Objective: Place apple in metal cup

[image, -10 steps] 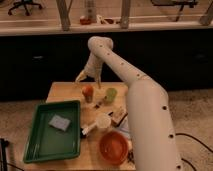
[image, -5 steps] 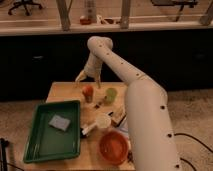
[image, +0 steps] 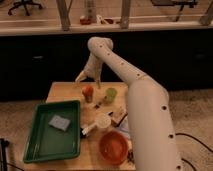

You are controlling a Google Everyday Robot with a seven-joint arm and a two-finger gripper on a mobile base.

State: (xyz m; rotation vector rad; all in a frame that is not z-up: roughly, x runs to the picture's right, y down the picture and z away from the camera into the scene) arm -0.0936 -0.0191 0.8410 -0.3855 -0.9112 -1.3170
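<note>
Small round red-orange apple (image: 87,90) sitting in dark grey tapered metal cup (image: 89,98), pale two-finger gripper (image: 89,81) spread open just above, light wooden table (image: 62,92), dark cabinets behind.

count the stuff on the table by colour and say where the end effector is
green: 2, tray, light green cup
red-orange: 2, apple on the metal cup, bowl
white: 1, cup with handle
dark grey: 1, metal cup
total: 6, plus a few other things
end effector hangs just above the apple
</note>
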